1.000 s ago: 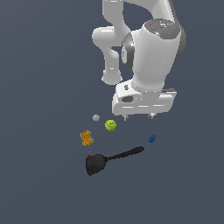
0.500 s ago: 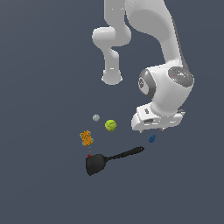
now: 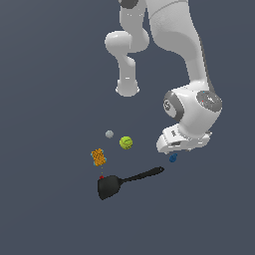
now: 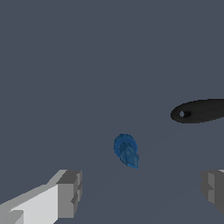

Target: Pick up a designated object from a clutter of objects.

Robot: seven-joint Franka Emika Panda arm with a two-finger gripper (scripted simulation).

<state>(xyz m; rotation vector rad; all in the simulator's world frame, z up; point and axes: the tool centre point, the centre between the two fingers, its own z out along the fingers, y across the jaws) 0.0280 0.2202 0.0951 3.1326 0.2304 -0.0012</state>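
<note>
The designated object, a tiny dark-blue elongated piece, lies on the floor at the exterior view's right of the clutter. My gripper hangs low just above it. In the wrist view the blue piece sits a little ahead of the gap between my two fingers, and the gripper is open with nothing between them. The rest of the clutter is a yellow-green tennis ball, a tiny grey ball, an orange textured block and a black spatula.
The spatula's handle tip ends close to the blue piece, and that tip also shows in the wrist view. The arm's white base stands behind the clutter. The floor is plain dark grey.
The arm has swung toward the exterior view's right and come down, bringing the hand from behind and to the right of the tennis ball to just over the blue piece. The objects have not moved.
</note>
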